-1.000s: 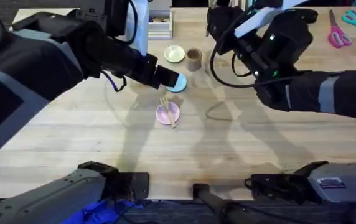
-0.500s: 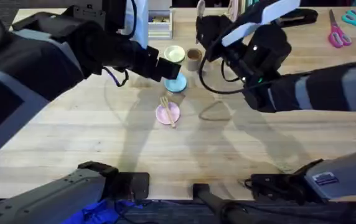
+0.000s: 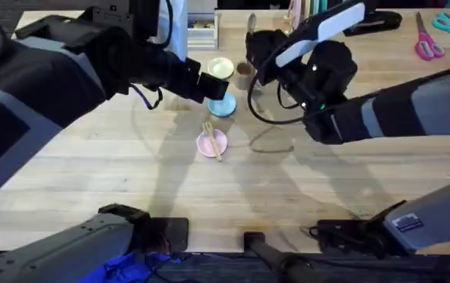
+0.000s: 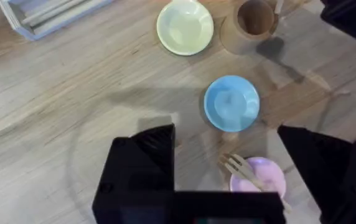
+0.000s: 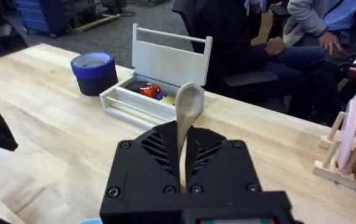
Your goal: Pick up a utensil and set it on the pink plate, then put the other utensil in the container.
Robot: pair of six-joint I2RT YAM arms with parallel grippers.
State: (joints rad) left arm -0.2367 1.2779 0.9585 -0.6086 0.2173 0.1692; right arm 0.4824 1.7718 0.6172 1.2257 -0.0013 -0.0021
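Fork (image 3: 212, 141) lay across the pink plate (image 3: 218, 145), tines toward the far side, handle end overhanging the near rim; so the first step looked done. Just beyond it sat the blue plate (image 4: 231, 102), then the yellow plate (image 4: 185, 27) and the brown cup (image 4: 252, 22) side by side at the far end, cup to the right.

Left gripper (image 3: 209, 86) hung above the blue plate with nothing in it; in its wrist view the fingers (image 4: 142, 163) stood wide apart.

Right gripper (image 3: 255, 49) was clamped on the spoon (image 5: 185, 124), handle pinched, bowl pointing away from the wrist. Overhead it hovered right beside the cup, probably slightly right of the mouth, but the arm hid the exact alignment.

Step in hand: spoon into cup. Next move, as I judged it, needed the spoon centred over the opening, tipped down, lowered inside the rim, then released.
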